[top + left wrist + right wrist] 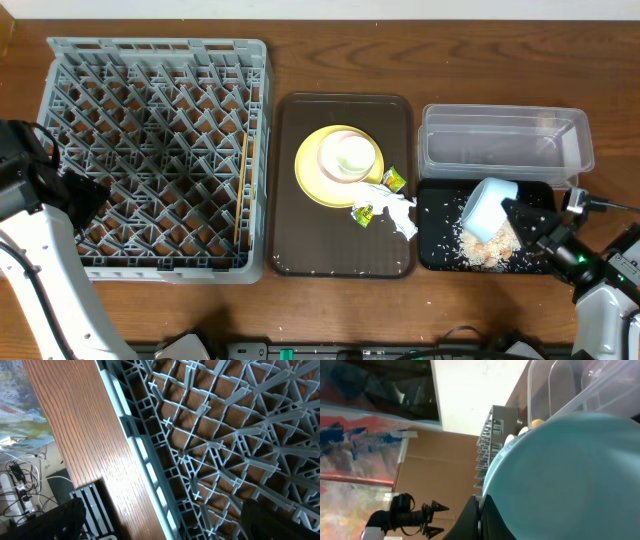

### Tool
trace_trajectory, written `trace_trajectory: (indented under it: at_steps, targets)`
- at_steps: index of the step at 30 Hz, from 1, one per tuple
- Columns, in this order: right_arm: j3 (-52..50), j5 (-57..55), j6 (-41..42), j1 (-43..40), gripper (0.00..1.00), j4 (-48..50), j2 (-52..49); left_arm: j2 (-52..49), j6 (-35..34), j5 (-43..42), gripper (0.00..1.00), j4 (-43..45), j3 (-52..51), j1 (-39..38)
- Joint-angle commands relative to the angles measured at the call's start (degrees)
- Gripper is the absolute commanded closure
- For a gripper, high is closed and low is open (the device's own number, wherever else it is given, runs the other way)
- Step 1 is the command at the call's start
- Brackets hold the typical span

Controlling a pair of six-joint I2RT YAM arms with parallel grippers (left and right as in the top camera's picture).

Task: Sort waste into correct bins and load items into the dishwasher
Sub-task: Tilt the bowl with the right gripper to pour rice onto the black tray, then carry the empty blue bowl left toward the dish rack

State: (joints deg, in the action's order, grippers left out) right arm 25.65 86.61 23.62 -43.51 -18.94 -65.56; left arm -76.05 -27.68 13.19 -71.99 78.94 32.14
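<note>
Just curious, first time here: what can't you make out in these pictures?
Blue bowl, inside: tipped away overhead; outer wall fills right wrist view.
Wrapper, print: too small overhead.
Chopsticks in the rack: too thin overhead to count.
Black tray, right end: under the right arm, overhead.

Most of the grey dish rack (155, 155) is reachable from above; only the left arm (70, 195) hangs over its left side, and chopsticks (243, 190) lie along its right wall. The clear tub (505, 140) stands open, but the tilted blue bowl (485, 205), pinched by the right gripper (512, 208), blocks much of the black tray (435, 250).
</note>
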Motion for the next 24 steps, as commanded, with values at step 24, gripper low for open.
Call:
trace_trajectory:
  at_steps: [24]
  targets:
    - [0.83,-20.09,5.35,5.49,0.98,2.43,2.99,0.17,-0.70,-0.13,0.00,-0.24,0.04,0.26]
